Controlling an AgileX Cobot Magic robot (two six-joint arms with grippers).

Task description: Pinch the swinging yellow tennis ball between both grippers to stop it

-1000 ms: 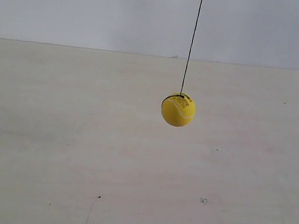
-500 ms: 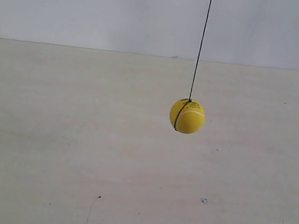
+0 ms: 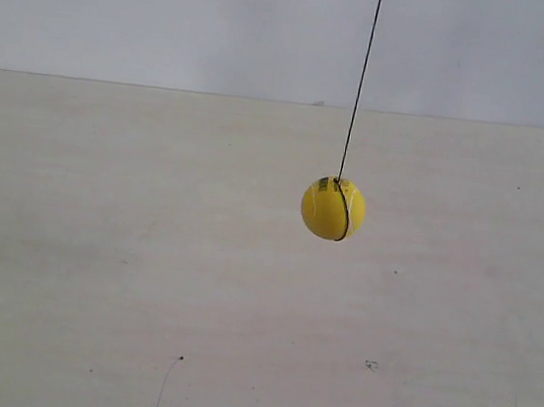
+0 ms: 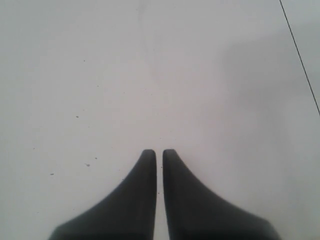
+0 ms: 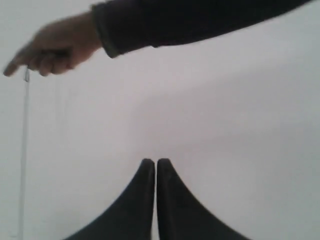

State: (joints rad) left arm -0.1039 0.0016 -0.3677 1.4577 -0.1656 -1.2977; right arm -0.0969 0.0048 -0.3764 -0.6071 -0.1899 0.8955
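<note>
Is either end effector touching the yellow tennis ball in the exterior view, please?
No, the yellow tennis ball hangs alone on its string, with nothing touching it.

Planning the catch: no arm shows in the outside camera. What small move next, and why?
Probably bring both arms in toward the yellow tennis ball, one per side: it hangs free on its string, and the left tool and right tool, both shut, have no ball in their views.

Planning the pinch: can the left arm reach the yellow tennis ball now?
Probably yes: the yellow tennis ball hangs free on its string, nothing around it; the left jaws, shut, aren't near yet.
</note>
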